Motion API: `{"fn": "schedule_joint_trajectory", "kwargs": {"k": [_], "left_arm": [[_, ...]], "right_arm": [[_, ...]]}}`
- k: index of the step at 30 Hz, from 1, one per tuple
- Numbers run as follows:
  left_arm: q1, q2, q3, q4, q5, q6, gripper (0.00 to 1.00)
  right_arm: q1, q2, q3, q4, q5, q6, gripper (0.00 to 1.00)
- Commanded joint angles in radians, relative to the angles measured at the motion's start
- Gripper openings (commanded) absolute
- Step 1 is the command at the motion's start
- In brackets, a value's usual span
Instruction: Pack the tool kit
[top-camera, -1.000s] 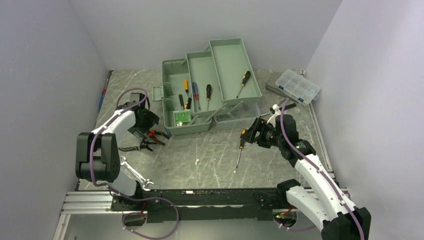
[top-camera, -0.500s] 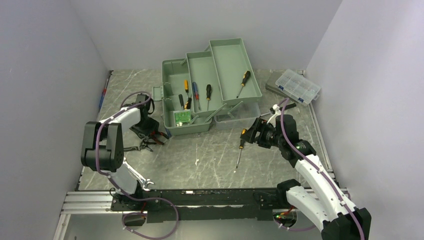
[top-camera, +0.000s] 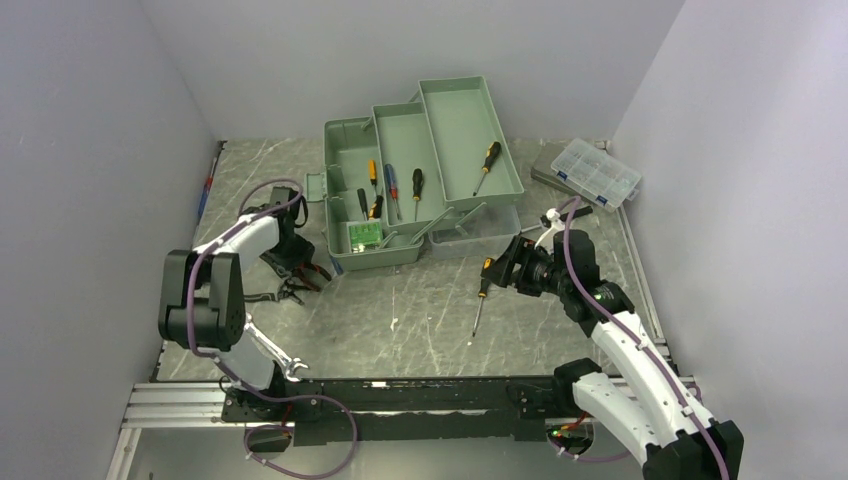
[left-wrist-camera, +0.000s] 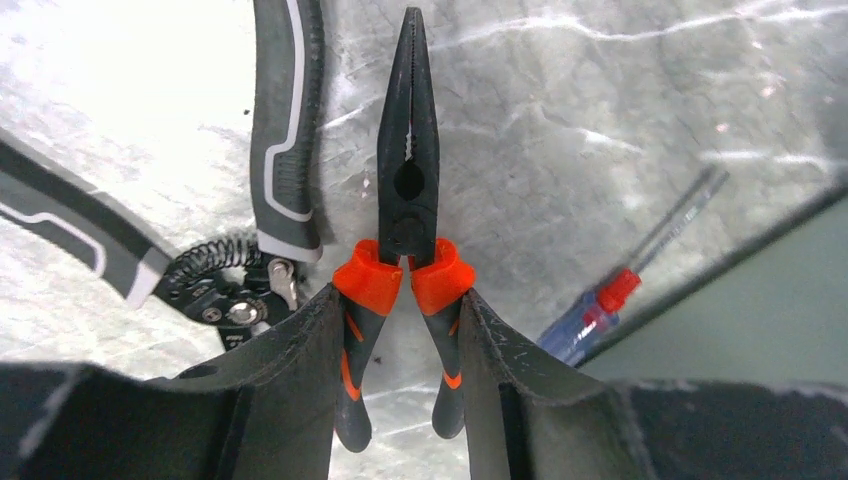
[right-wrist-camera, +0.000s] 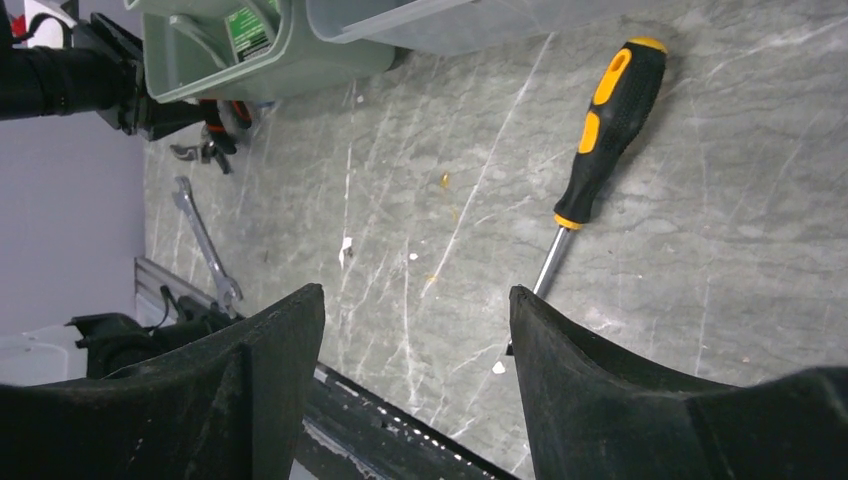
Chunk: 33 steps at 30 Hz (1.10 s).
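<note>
Nearest the arm bases, a wrench (right-wrist-camera: 205, 245) lies loose on the counter (top-camera: 420, 320), close by the left arm's base. A little farther out on the right, the right tool (right-wrist-camera: 415, 300) hangs open and empty above the stone, as it did a second ago. The yellow-and-black screwdriver (right-wrist-camera: 585, 190) lies just beyond its fingers, untouched.

The change is on the left. Within the last second the left tool (left-wrist-camera: 400, 300) has gone from wide open to closed in on the needle-nose pliers (left-wrist-camera: 408, 180). Each finger presses an orange-and-black handle from outside, with the nose pointing away. The pliers appear to lie on the counter, not yet lifted. I judge the grasp made and the lift due, so one more hand tool is about to head for the box.

A grey-handled spring cutter (left-wrist-camera: 285, 130) lies just beside the pliers and could be dragged along. Just beyond stands the toolbox (top-camera: 375, 258), open, its trays folded out toward the back with several screwdrivers already in. Its front wall is near, so the carry must clear that rim. The widest room is the stretch of counter between the arms. A clear organizer box (top-camera: 598, 170) sits at the far right, well apart.
</note>
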Motion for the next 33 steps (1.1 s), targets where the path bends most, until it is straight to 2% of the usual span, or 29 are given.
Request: {"fn": "schedule_joint_trajectory", "kwargs": {"k": [1,5,9,13,17,22,24,26,28,33], "left_arm": [[0.003,-0.137,0.002,0.007,-0.007,0.155,0.00],[0.005,-0.195,-0.035,0.069,0.113,0.267,0.00],[0.004,-0.241,-0.073,0.080,0.189,0.309,0.00],[0.005,-0.302,-0.130,0.091,0.217,0.332,0.00],[0.003,-0.278,-0.113,0.058,0.177,0.319,0.00],[0.003,-0.264,-0.084,0.062,0.124,0.346,0.22],[0.004,-0.236,-0.051,0.035,0.074,0.365,0.37],[0.003,-0.204,-0.018,0.006,0.033,0.388,0.44],[0.003,-0.165,0.008,-0.008,0.024,0.415,0.46],[0.004,-0.092,0.031,0.006,0.042,0.424,0.46]], "right_arm": [[0.000,-0.008,0.029,0.068,-0.102,-0.033,0.68],[0.010,0.019,0.022,0.124,-0.194,-0.044,0.68],[0.085,0.059,0.012,0.192,-0.226,-0.038,0.66],[0.238,0.096,0.025,0.225,-0.116,-0.025,0.67],[0.271,0.134,0.034,0.261,-0.098,-0.011,0.68],[0.274,0.149,0.056,0.237,-0.079,-0.026,0.68],[0.274,0.142,0.048,0.237,-0.072,-0.022,0.68],[0.273,0.138,0.036,0.243,-0.070,-0.014,0.68],[0.274,0.137,0.031,0.246,-0.070,-0.012,0.68],[0.274,0.146,0.044,0.232,-0.055,-0.023,0.68]]}}
